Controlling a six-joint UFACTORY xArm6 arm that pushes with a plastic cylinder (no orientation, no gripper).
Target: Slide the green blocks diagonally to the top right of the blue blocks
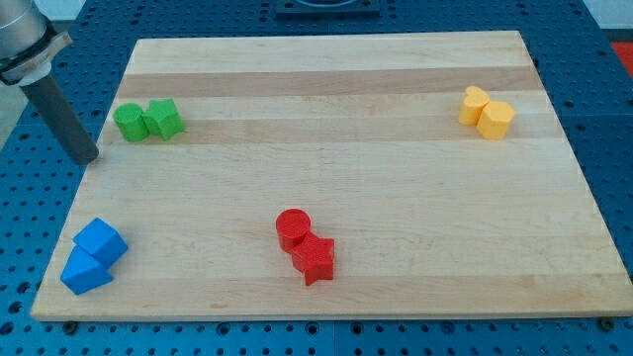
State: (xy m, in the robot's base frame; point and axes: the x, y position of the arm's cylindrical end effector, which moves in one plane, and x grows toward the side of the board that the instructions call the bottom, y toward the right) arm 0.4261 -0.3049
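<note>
Two green blocks sit side by side at the view's upper left: a rounded green one (130,122) and a green one with a jagged outline (163,119), touching each other. Two blue blocks sit at the view's lower left: a blue cube (101,242) and a blue wedge-like block (84,273), touching. My tip (87,159) is at the board's left edge, just below and left of the green blocks, and well above the blue blocks. It touches no block.
A red cylinder (293,228) and a red star (315,258) sit together at the bottom middle. Two yellow blocks (486,112) sit at the upper right. The wooden board (336,168) lies on a blue perforated table.
</note>
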